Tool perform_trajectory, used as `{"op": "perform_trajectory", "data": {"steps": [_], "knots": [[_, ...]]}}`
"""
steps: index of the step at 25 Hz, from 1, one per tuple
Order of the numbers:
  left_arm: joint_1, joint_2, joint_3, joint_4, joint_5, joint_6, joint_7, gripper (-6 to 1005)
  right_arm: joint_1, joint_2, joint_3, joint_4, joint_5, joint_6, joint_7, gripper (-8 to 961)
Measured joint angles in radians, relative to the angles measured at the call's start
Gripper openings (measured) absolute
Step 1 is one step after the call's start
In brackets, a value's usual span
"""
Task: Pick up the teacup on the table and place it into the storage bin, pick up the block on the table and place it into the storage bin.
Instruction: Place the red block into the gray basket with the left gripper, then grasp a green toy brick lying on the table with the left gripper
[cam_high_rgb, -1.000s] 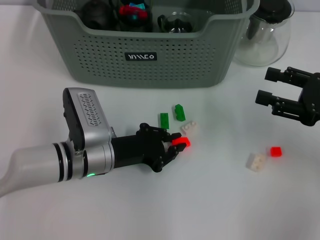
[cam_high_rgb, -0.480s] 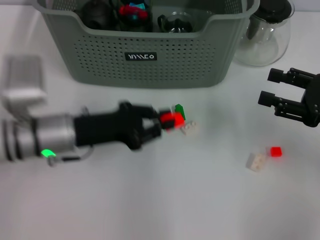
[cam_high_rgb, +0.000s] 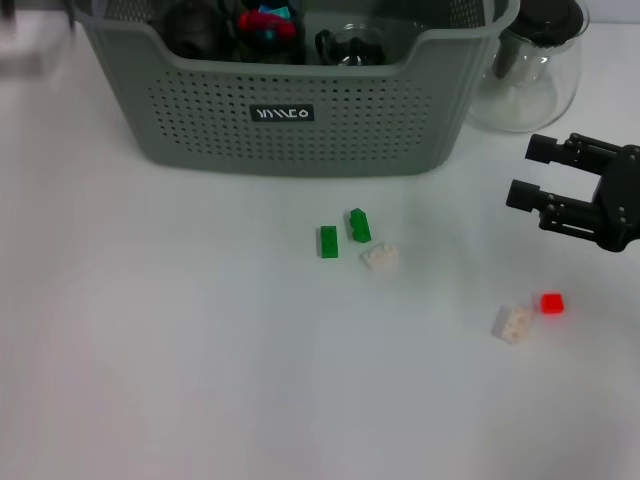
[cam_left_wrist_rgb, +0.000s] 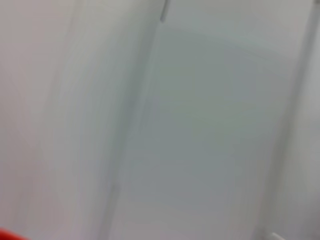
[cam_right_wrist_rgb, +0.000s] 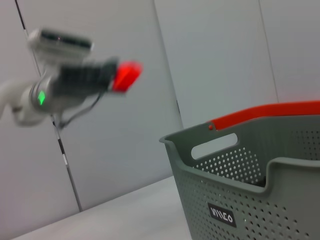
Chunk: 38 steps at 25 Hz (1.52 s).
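Lying loose: two green blocks, two white blocks, one red block

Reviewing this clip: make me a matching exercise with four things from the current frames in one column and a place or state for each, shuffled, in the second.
1. left gripper
2. right gripper
3. storage bin
4. small red block

A. lying on the table by a white block
B. open, empty, beside the glass pitcher
C. raised in the air, clamping a red block
D. already holds dark items

1-C, 2-B, 3-D, 4-A

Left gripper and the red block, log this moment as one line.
left gripper: raised, shut on red block | right gripper: open, parked by glass pitcher | storage bin: block not yet in
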Motion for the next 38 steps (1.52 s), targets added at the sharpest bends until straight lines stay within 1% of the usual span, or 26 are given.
{"op": "perform_trajectory", "data": {"steps": [3,4,5,6,7,8,10,12,13,16,18,20,21,22,25,26,28,30,31,33,34,36,37,38], "knots": [[-0.103,0.062,0.038,0.028,0.054,-0.148,-0.098,186,0.002,0.0,-0.004,0.0,0.0,0.0,0.002,745],[-0.145,0.088,0.062,0.028,0.099,-0.213,-0.127,186,0.002,0.0,-0.004,0.0,0.0,0.0,0.001,745],[-0.185,0.108,0.089,0.021,0.154,-0.273,-0.15,186,0.002,0.0,-0.005,0.0,0.0,0.0,0.0,745],[-0.248,0.122,0.126,-0.002,0.284,-0.405,-0.198,186,0.002,0.0,-0.005,0.0,0.0,0.001,-0.001,745],[-0.248,0.122,0.126,-0.002,0.284,-0.405,-0.198,186,0.002,0.0,-0.005,0.0,0.0,0.001,-0.002,745],[-0.29,0.116,0.153,-0.026,0.392,-0.517,-0.232,187,0.002,0.0,-0.005,0.0,0.0,0.001,-0.003,745],[-0.315,0.101,0.182,-0.044,0.472,-0.597,-0.251,187,0.002,0.001,-0.005,0.0,0.0,0.002,-0.004,745],[-0.335,0.075,0.227,-0.063,0.56,-0.693,-0.271,187,0.002,0.002,-0.005,0.0,0.0,0.005,-0.004,745],[-0.341,0.054,0.26,-0.074,0.619,-0.751,-0.286,187,0.002,0.003,-0.005,0.0,0.0,0.006,-0.004,745],[-0.36,0.006,0.328,-0.109,0.782,-0.881,-0.343,187,0.002,0.004,-0.005,0.0,0.0,0.014,-0.004,745],[-0.379,-0.022,0.354,-0.143,0.886,-0.94,-0.378,187,0.003,0.005,-0.005,0.0,0.0,0.019,-0.004,745],[-0.404,-0.042,0.363,-0.18,0.977,-0.979,-0.408,187,0.006,0.007,-0.005,0.0,0.0,0.021,-0.003,745],[-0.419,-0.049,0.364,-0.199,1.021,-0.993,-0.429,187,0.007,0.007,-0.005,0.0,0.0,0.022,-0.002,745],[-0.435,-0.052,0.362,-0.218,1.055,-0.996,-0.455,187,0.008,0.007,-0.005,0.0,0.0,0.024,-0.001,745],[-0.465,-0.051,0.354,-0.236,1.084,-0.973,-0.494,186,0.01,0.008,-0.007,0.0,0.0,0.028,0.001,745],[-0.465,-0.051,0.35,-0.223,1.081,-0.962,-0.496,246,0.01,0.008,-0.007,0.0,0.0,0.028,0.001,745],[-0.441,-0.061,0.337,-0.147,1.058,-0.932,-0.495,365,0.01,0.008,-0.007,0.0,0.0,0.029,0.001,745],[-0.389,-0.078,0.33,-0.025,1.008,-0.896,-0.49,464,0.01,0.008,-0.007,0.0,0.0,0.029,0.001,745],[-0.356,-0.088,0.329,0.044,0.974,-0.881,-0.487,513,0.01,0.008,-0.007,0.0,0.0,0.029,0.002,744],[-0.256,-0.111,0.33,0.213,0.855,-0.844,-0.461,612,0.01,0.008,-0.007,0.0,0.0,0.029,0.003,744],[-0.203,-0.122,0.33,0.293,0.782,-0.82,-0.438,612,0.01,0.008,-0.007,0.0,0.0,0.028,0.003,744],[-0.104,-0.132,0.328,0.42,0.635,-0.763,-0.388,613,0.01,0.008,-0.007,0.0,0.0,0.029,0.003,744],[-0.042,-0.136,0.322,0.484,0.538,-0.712,-0.352,613,0.011,0.007,-0.006,0.0,0.0,0.029,0.003,744],[0.003,-0.137,0.307,0.521,0.452,-0.65,-0.314,614,0.011,0.007,-0.007,0.0,0.0,0.031,0.004,744]]}}
